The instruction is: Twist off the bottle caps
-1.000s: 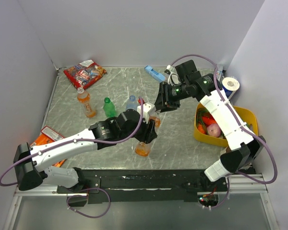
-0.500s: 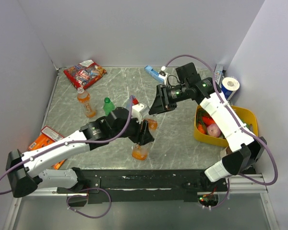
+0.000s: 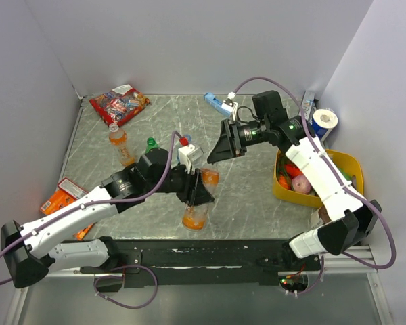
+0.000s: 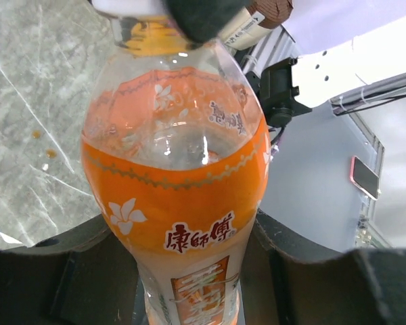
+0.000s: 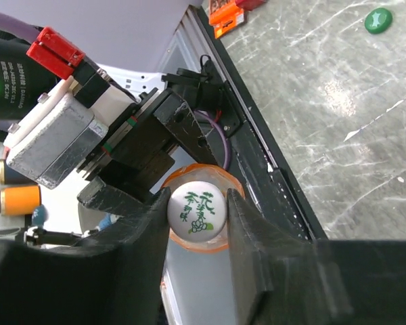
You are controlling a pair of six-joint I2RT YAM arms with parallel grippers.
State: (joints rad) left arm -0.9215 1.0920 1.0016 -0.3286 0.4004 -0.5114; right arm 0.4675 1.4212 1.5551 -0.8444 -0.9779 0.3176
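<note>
Unscrewing step: left pincer grips the orange bottle, right pincer opening around its cap; next needs a twist, bottle held firm

Left wrist view: the orange-labelled clear plastic bottle is cut off at the bottom edge, and its white cap is largely covered by the right hand. Overhead: the small green plastic bottle is mostly hidden behind the left arm.

Capped orange bottle, tilted aloft
</note>
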